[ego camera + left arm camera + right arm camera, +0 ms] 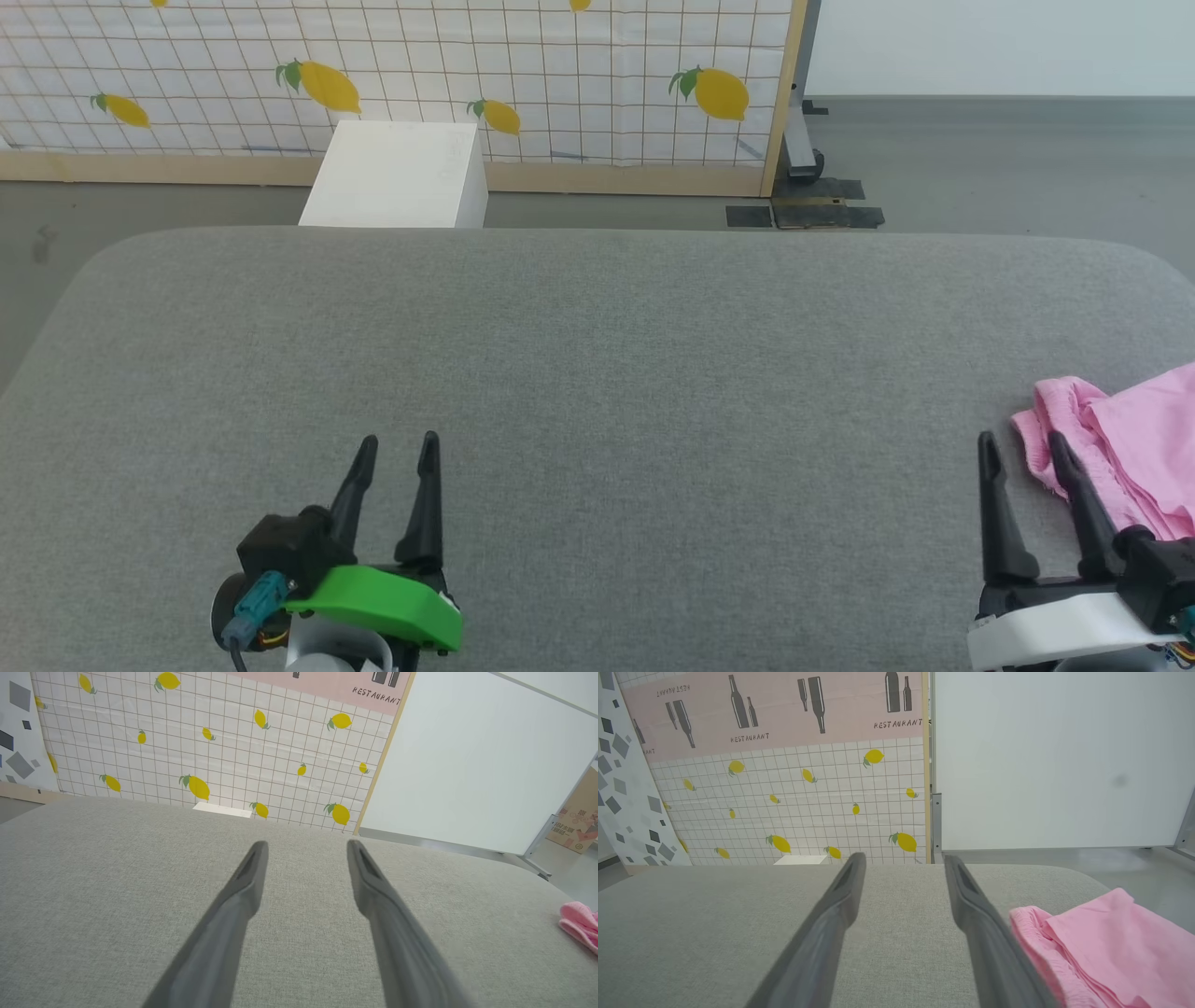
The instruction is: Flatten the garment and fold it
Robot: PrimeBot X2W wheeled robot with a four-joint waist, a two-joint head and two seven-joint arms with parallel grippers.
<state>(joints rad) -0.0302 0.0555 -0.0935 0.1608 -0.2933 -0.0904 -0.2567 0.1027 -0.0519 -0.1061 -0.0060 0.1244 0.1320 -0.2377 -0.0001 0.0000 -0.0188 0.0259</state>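
Garment on the right, folks: we have the pink shorts lying in a folded, layered bundle at the far right edge of the grey padded table, running out of the head view's frame. We can make out the gathered waistband at the bundle's left end, puckered and turned toward the middle of the table, with smoother folds of cloth layered behind it.

Down at the lower right we have our right gripper, fingers pointing up the table, jaws spread wide with nothing between them. Its outer finger crosses the near corner of the garment in the head view, and in the right wrist view the waistband sits just beside that finger. We cannot tell whether finger and cloth are touching.

Over at the lower left we see our left gripper on its green mount, well apart from the shorts. Its jaws are parted too, holding nothing, with bare grey fabric between the two dark fingers. From the left wrist view we catch only a pink sliver of the bundle at the right edge.

Beyond the table stand a white box on the floor and a lemon-print panel behind it.
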